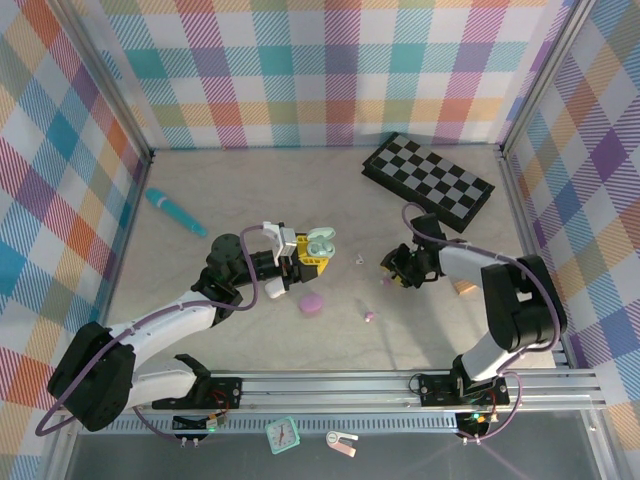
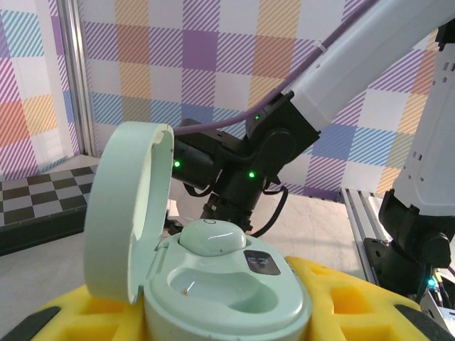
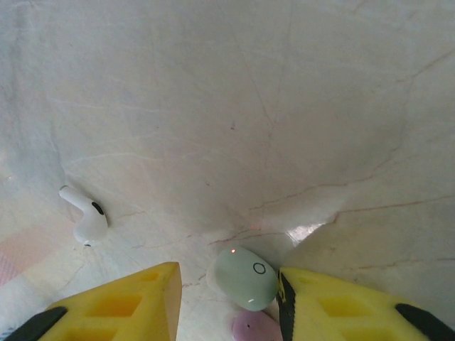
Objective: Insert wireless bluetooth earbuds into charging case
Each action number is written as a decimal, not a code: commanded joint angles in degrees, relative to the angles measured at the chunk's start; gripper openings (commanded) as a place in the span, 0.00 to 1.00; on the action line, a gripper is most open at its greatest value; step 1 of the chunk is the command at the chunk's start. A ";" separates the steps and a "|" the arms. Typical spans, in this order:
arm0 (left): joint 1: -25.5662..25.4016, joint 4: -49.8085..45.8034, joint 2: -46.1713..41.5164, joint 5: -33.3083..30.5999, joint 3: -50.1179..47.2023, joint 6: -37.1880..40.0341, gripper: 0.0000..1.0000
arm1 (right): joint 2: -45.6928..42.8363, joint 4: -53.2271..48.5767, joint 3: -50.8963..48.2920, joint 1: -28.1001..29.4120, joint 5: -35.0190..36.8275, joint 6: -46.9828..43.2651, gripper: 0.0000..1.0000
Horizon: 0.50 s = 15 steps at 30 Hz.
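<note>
Two grippers: left gripper (image 1: pixel 308 256) clamps the mint case (image 2: pixel 227 291); right gripper (image 3: pixel 226 278) gapes around a mint earbud (image 3: pixel 247 275).

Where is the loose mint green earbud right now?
In the right wrist view, the mint green earbud lies on the table between the yellow fingers of the right gripper, a lilac-pink bud just beside it and a white earbud further left.

I see mint case (image 2: pixel 227 291) open, lid upright, mint earbud (image 2: pixel 213 238) seated inside; second mint earbud (image 3: pixel 247 277), white earbud (image 3: pixel 87 217) loose right of case.
</note>
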 commanded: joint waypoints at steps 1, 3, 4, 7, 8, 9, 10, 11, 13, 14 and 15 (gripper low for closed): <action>0.60 1.09 -1.22 0.56 0.00 1.43 0.34 | 3.12 6.94 3.96 0.36 3.22 -3.45 0.40; 0.60 1.02 -1.22 0.44 0.04 1.54 0.35 | 3.44 5.65 5.03 0.35 3.97 -4.36 0.40; 0.60 1.04 -1.14 0.47 0.01 1.56 0.35 | 3.57 5.14 5.43 0.38 4.25 -4.73 0.41; 0.69 1.02 -1.08 0.44 0.01 1.71 0.35 | 3.69 3.70 6.48 0.32 5.06 -5.94 0.46; 0.69 1.02 -0.96 0.44 0.02 1.74 0.35 | 3.66 3.41 6.69 0.36 5.37 -6.31 0.47; 0.69 1.13 -0.95 0.43 0.01 1.72 0.35 | 3.71 3.02 6.89 0.37 5.65 -6.70 0.47; 0.69 1.16 -0.96 0.52 0.00 1.75 0.35 | 3.80 2.55 7.20 0.36 5.92 -7.37 0.47; 0.69 1.18 -0.91 0.47 0.03 1.83 0.35 | 3.80 1.68 7.68 0.31 6.25 -8.12 0.46; 0.69 1.16 -0.93 0.46 0.00 1.79 0.35 | 3.98 0.11 8.30 0.35 7.05 -9.33 0.44; 0.69 1.13 -0.95 0.56 0.00 1.76 0.35 | 4.04 -0.56 8.59 0.32 7.29 -10.07 0.44; 0.69 1.18 -0.96 0.50 0.04 1.72 0.35 | 4.09 -1.43 8.98 0.41 7.60 -10.93 0.44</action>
